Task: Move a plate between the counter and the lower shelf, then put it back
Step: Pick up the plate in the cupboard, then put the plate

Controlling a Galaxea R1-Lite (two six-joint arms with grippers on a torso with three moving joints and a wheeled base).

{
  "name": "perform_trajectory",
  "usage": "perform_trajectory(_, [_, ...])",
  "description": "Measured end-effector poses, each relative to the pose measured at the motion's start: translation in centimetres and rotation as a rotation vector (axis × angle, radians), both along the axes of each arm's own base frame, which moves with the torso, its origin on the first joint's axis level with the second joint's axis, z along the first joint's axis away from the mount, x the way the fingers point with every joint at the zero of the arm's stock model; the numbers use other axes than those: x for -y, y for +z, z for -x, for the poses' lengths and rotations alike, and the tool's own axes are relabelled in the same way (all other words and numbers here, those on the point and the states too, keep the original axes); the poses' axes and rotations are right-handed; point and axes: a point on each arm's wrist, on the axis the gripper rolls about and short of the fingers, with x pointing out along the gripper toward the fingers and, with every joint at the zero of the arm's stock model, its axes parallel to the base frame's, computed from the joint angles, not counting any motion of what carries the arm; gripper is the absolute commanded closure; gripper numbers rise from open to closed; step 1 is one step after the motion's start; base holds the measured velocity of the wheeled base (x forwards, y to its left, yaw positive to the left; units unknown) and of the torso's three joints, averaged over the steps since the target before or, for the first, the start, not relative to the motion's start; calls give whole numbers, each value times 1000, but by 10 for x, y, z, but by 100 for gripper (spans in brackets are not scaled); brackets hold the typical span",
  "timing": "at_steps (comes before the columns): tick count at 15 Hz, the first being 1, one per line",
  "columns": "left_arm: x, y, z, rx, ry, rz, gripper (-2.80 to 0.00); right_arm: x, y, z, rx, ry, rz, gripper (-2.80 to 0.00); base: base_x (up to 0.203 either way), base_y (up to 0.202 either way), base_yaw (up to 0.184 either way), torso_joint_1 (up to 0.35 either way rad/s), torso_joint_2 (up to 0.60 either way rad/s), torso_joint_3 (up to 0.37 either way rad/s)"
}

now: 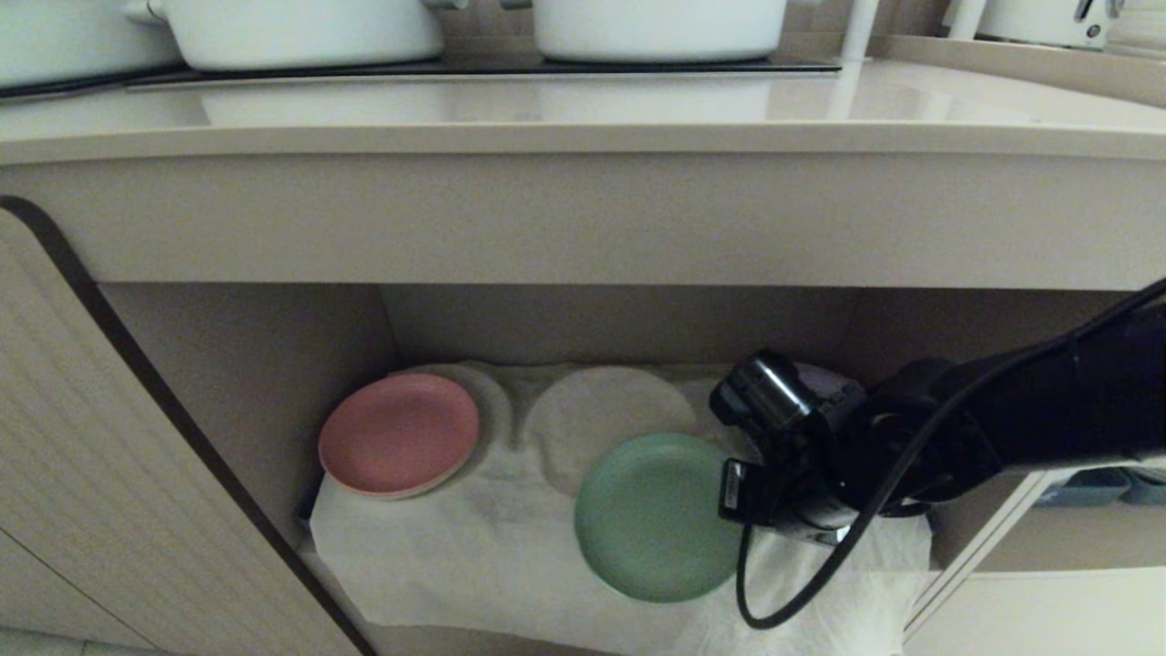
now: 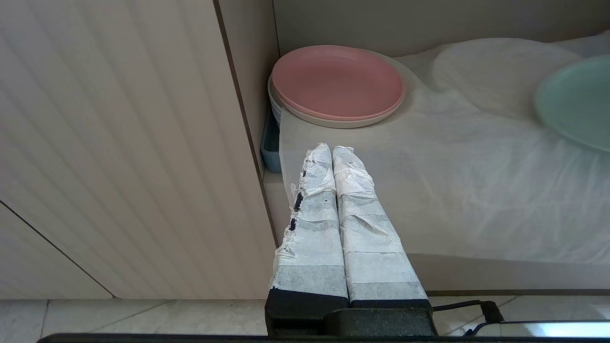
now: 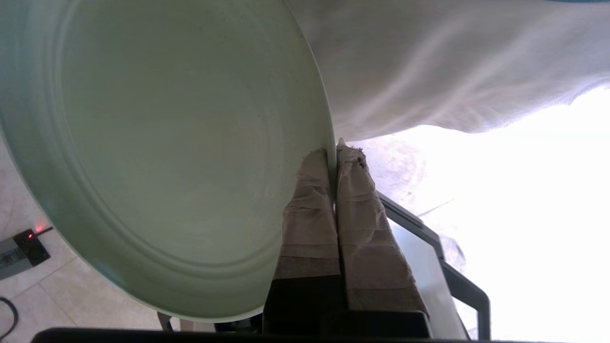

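Note:
The mint-green plate (image 1: 651, 517) hangs near the front of the lower shelf (image 1: 474, 556), over its wrinkled white cloth. My right gripper (image 1: 742, 497) reaches in from the right and is shut on the plate's right rim. In the right wrist view the rim of the plate (image 3: 167, 152) sits pinched between the two taped fingers of the right gripper (image 3: 332, 151). The beige counter (image 1: 583, 118) runs above the niche. My left gripper (image 2: 332, 150) is parked low, outside the shelf's left front corner, shut and empty. From there the plate (image 2: 579, 100) shows at the far right.
A pink plate (image 1: 398, 434) lies on a stack at the shelf's back left. An open ribbed cabinet door (image 1: 109, 474) stands at the left. Three white pots (image 1: 301, 27) (image 1: 656, 25) sit on the black hob. A round cloth-covered bump (image 1: 610, 410) lies behind the green plate.

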Motion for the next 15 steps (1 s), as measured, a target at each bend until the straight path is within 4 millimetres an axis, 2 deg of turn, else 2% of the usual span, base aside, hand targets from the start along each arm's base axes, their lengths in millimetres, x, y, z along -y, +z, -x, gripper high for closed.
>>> perform_trajectory(7, [0, 0, 0, 0, -1, 0, 0, 39, 11, 21, -4, -56, 6, 0, 0, 0, 0, 0, 0, 0])
perform_trajectory(15, [0, 0, 0, 0, 0, 0, 0, 83, 19, 64, -1, -107, 0, 0, 0, 0, 0, 0, 0, 0])
